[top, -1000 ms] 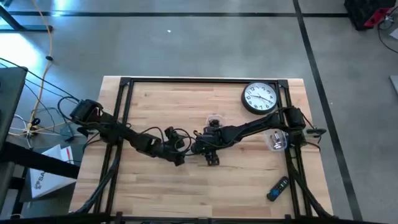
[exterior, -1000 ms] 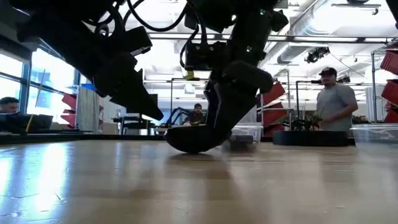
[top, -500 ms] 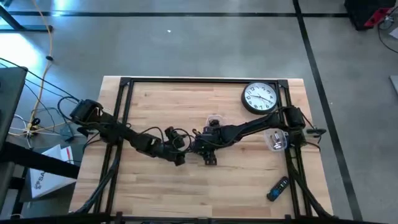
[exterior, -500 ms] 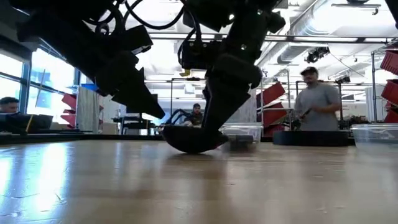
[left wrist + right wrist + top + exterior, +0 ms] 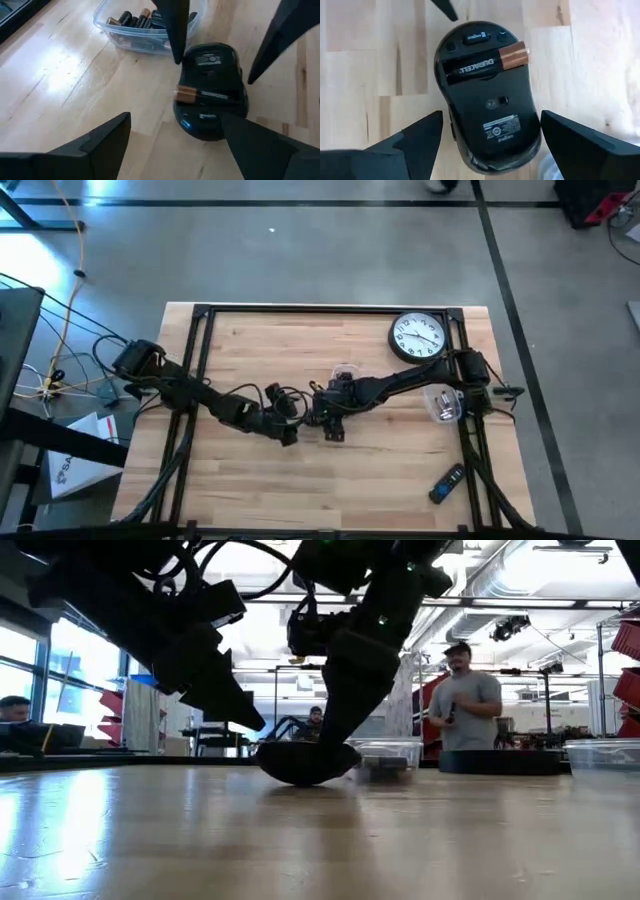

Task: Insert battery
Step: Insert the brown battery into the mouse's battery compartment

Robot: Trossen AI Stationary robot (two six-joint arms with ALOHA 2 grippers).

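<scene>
A black computer mouse (image 5: 487,100) lies upside down on the wooden table near its middle. A copper-topped battery (image 5: 485,64) lies across the mouse's open compartment, with the copper end sticking out past one side. My right gripper (image 5: 491,115) is open above the mouse, one finger on each side of it. My left gripper (image 5: 176,120) is open just to the table's left of the mouse and points at it, with nothing between its fingers. In the low view the mouse (image 5: 305,762) sits under the right arm. My right gripper comes down on the mouse from above with its fingers (image 5: 176,55) close beside the mouse's two long sides. Whether they touch the mouse I cannot tell.
A clear tub of spare batteries (image 5: 145,27) stands just beyond the mouse. A wall clock (image 5: 417,338) lies at the far right, a clear plastic thing (image 5: 440,405) by the right arm's base and a dark remote (image 5: 447,483) at the near right. People (image 5: 465,705) stand in the room behind.
My right gripper has shifted a little toward the table's left, staying low over the mouse. The mouse and battery have shifted slightly to the left too.
</scene>
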